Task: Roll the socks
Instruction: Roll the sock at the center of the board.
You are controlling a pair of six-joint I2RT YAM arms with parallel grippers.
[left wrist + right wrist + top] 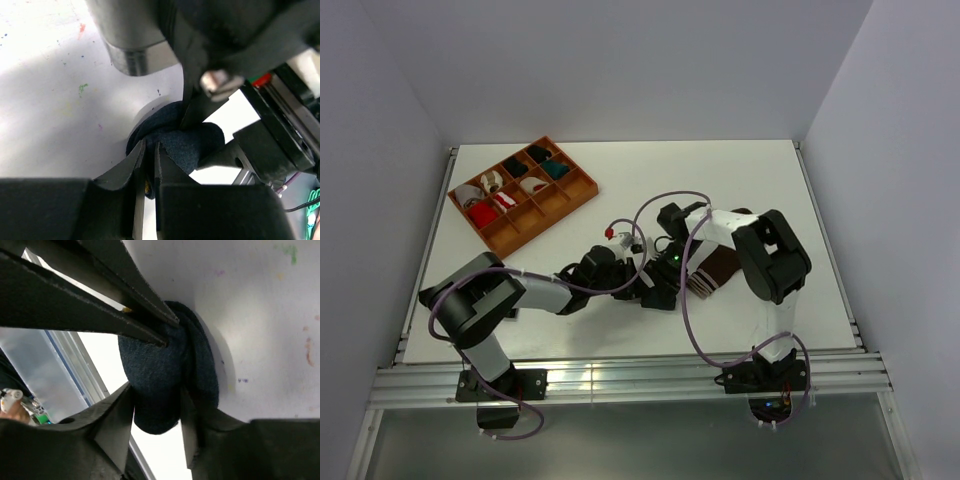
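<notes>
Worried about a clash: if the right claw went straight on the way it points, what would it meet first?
The dark navy fabric sock bunched between the right claw's fingers; the left claw's tips seem next, depth unclear.

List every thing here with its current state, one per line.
navy sock: bunched into a roll, between both tools
brown sock: lying flat, unrolled
left tool: nearly shut, pinching navy sock
right tool: jaws apart around navy sock, grip unclear
tray: compartments hold small bundles
</notes>
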